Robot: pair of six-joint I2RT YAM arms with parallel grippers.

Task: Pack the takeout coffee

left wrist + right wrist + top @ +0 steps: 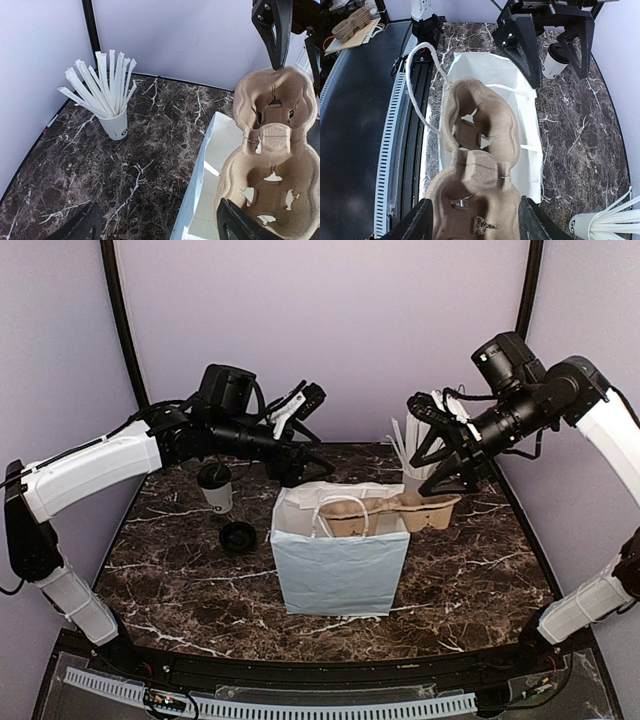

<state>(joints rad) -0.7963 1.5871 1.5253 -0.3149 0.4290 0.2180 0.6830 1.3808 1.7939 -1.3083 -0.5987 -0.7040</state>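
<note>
The takeout coffee [215,490], a small white cup with a dark top, stands at the back left of the marble table; it also shows in the right wrist view [554,62]. A white paper bag [340,570] stands open mid-table. A brown pulp carrier [395,512] lies across the bag's mouth, its right end sticking out. My right gripper [440,475] is part open just above that end, not yet holding it. My left gripper [300,468] hovers open and empty over the bag's back left rim, right of the coffee [160,227].
A loose round black lid [238,536] lies on the table in front of the coffee. A white cup of long white sticks [412,475] stands behind the bag's right corner, close to my right gripper. Purple walls close the back and sides.
</note>
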